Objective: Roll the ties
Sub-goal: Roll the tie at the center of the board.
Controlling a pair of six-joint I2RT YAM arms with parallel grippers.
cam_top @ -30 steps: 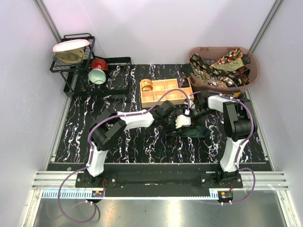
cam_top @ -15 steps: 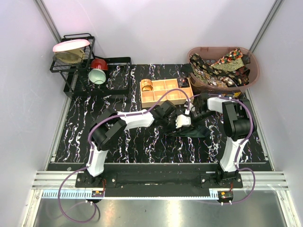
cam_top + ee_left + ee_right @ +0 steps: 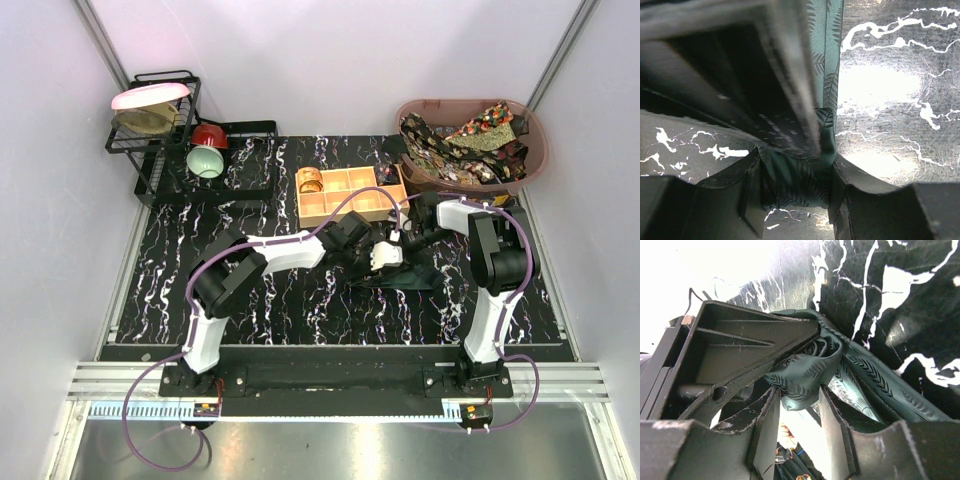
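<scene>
The dark green tie (image 3: 405, 277) with a fern print lies on the black marbled table, right of centre. Both grippers meet over its near end. My left gripper (image 3: 383, 258) is shut on a bunched fold of the tie (image 3: 795, 175), and a strip of it runs away up the table (image 3: 826, 60). My right gripper (image 3: 400, 250) is shut on the rolled end of the same tie (image 3: 800, 387), pressed close against the left gripper's finger (image 3: 740, 350). Several patterned ties (image 3: 465, 140) lie heaped in the basket at the back right.
The brown basket (image 3: 540, 150) stands at the back right. A tan wooden box (image 3: 350, 205) with compartments sits behind the grippers and holds a rolled gold tie (image 3: 310, 180). A black dish rack (image 3: 160, 135) with bowls and a plate stands at the back left.
The right wrist has shifted slightly. Both grippers stay together on the green tie in the same spot.
</scene>
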